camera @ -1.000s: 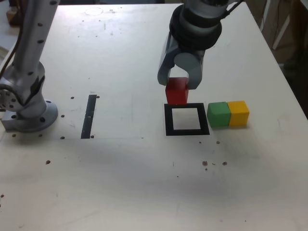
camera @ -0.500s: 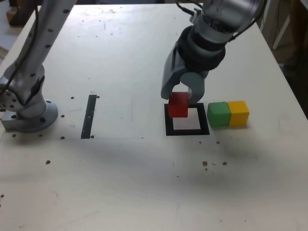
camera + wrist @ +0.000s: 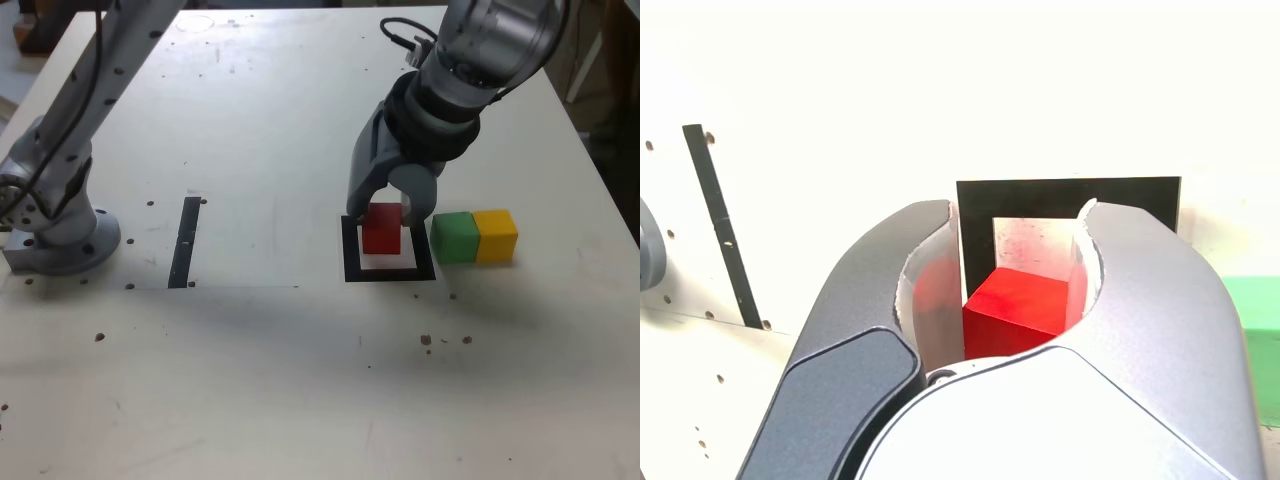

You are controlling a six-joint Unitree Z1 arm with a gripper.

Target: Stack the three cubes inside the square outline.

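**Red cube held over the square, release pending**

The gripper point(image 3: 392, 212) is clamped tight on the red cube point(image 3: 381, 229), its two curved jaws pressing the cube's opposite sides. Directly beneath the claw lies the square outline point(image 3: 350, 262), and the cube sits over its white centre, low enough that I cannot tell whether it already rests on the table. Just beside the claw, on the exterior view's right, the green cube point(image 3: 455, 238) and yellow cube point(image 3: 495, 235) stand touching each other.

The risk, as I judge it: if the jaws open while the cube hangs off-centre or tilted, it may land across the black border; the outer jaw, spreading, could also nudge the green cube.

The wrist view shows the red cube point(image 3: 1017, 312) pinched between the jaws with the frame's point(image 3: 1070, 193) far edge beyond it, a grip detail the exterior view hides; only the exterior view shows the yellow cube.
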